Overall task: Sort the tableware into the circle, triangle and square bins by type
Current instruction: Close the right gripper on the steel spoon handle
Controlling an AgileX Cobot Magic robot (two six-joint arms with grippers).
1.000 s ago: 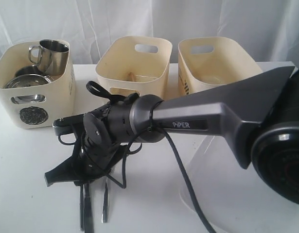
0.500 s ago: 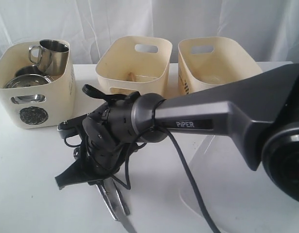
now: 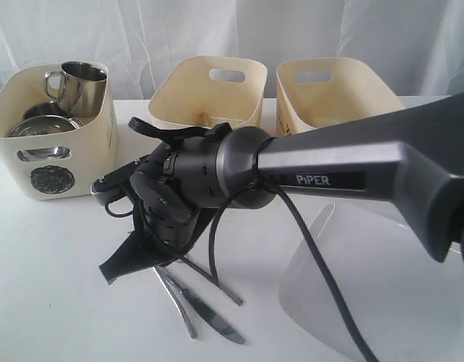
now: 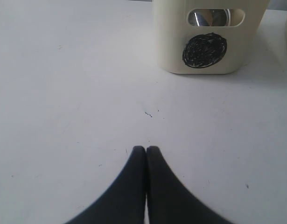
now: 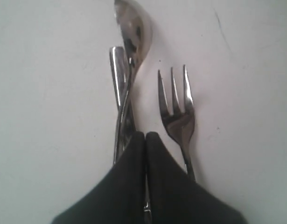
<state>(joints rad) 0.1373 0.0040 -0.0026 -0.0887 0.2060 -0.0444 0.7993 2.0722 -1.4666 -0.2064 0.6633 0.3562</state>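
Note:
In the right wrist view my right gripper (image 5: 145,134) is shut just over three steel pieces on the white table. The spoon (image 5: 133,28) lies across the knife (image 5: 118,79), and the fork (image 5: 178,109) is a little apart. Their handles run under the fingers; I cannot tell if any is pinched. In the exterior view the same gripper (image 3: 109,273) hangs over the fanned-out cutlery (image 3: 210,323). My left gripper (image 4: 146,148) is shut on nothing, above bare table, facing the circle bin (image 4: 206,37). A steel mug (image 3: 79,84) stands in that circle bin (image 3: 54,162).
Two more cream bins, a middle one (image 3: 209,94) and a right one (image 3: 333,94), stand at the back of the table. The large clear plate (image 3: 322,279) lies at the front right, under the right arm (image 3: 330,177), which reaches across the middle of the table.
The right arm has shifted right and turned. The cutlery under it has swung from pointing straight at the front edge to slanting rightward and has fanned out.

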